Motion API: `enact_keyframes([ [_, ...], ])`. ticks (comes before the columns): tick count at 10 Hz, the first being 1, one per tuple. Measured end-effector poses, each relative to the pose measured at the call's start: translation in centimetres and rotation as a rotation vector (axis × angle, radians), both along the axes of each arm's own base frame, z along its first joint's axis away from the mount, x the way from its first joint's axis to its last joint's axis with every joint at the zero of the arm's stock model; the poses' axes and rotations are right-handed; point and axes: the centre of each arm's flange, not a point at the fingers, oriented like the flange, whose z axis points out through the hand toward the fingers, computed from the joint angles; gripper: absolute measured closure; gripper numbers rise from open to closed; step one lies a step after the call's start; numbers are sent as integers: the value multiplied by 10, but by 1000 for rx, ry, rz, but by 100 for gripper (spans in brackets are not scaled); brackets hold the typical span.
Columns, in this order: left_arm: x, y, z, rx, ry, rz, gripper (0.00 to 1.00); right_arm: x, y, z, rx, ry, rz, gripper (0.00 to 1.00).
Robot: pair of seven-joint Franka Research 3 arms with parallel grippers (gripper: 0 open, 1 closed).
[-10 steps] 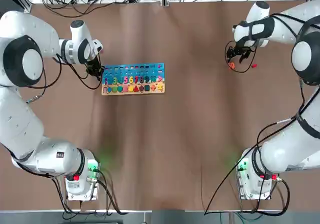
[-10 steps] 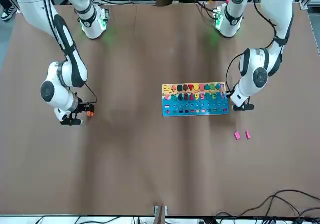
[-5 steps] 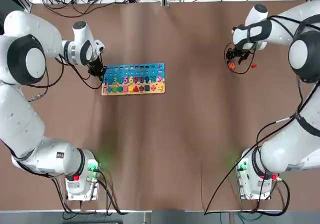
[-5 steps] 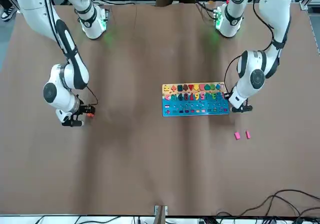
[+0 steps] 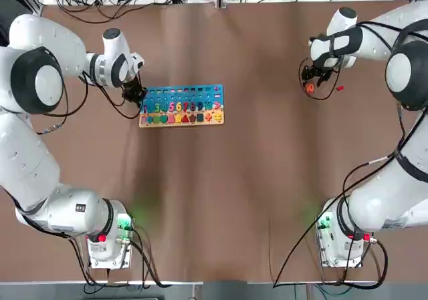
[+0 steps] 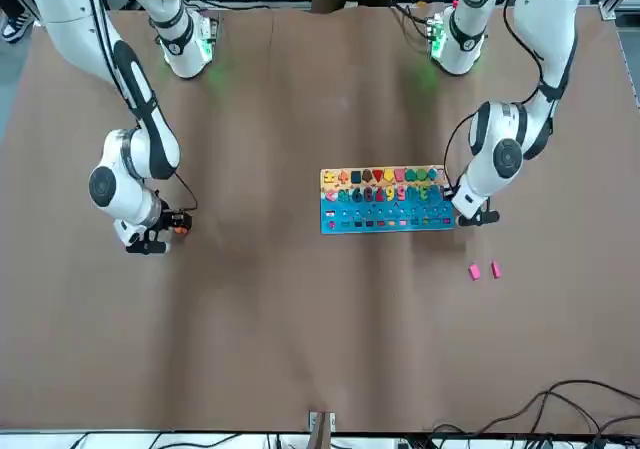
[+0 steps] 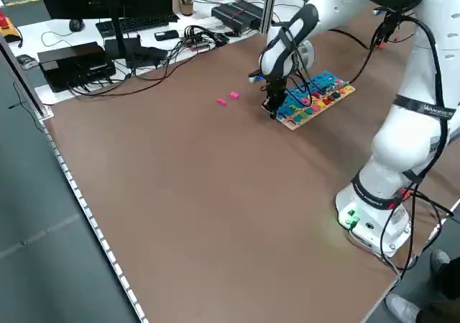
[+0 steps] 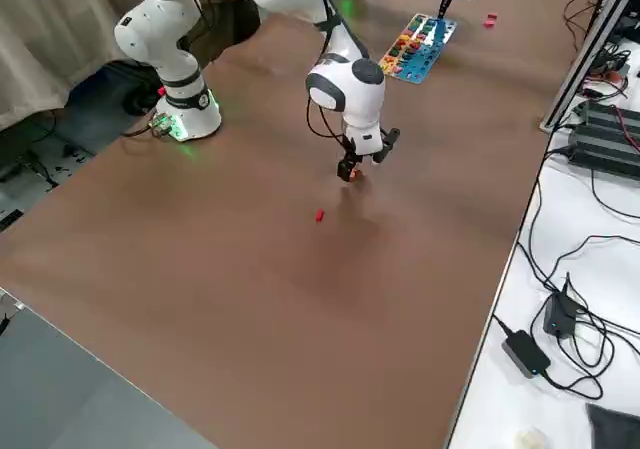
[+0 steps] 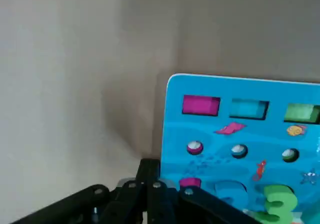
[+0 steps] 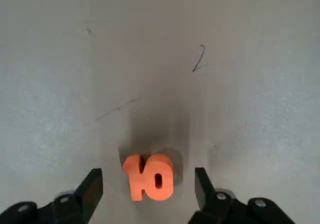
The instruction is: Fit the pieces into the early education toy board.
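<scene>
From where I stand, the right gripper [image 10: 148, 196] hangs low over the brown desk [image 5: 254, 166], its fingers [image 10: 90, 190] spread apart on either side of the orange "10" piece [image 10: 149, 176], not yet pinching it. The "10" lies flat between them, so the worry is a skewed close: if one finger lands first, the piece could skid or tip out sideways. Just beside it lies the red piece [image 5: 340, 88], near enough to get nudged.

Across the desk, the left gripper [image 5: 134, 94] has its fingers pressed together, empty, right at the short end of the toy board [image 5: 181, 105]. Whether it touches the edge I cannot tell, but any push there could slide the board askew and jolt the numerals already seated.

Farthest off, the two pink pieces [image 6: 484, 270] sit on bare desk, well apart from both grippers.
</scene>
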Motion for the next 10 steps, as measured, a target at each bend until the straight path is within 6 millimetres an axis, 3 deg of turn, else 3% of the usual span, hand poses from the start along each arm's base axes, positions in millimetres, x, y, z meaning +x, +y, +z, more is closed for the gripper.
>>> enact_keyframes([
  [10,-3,-87,1,-12,-7,104,98,-1,0,-8,0,6,-2,32],
])
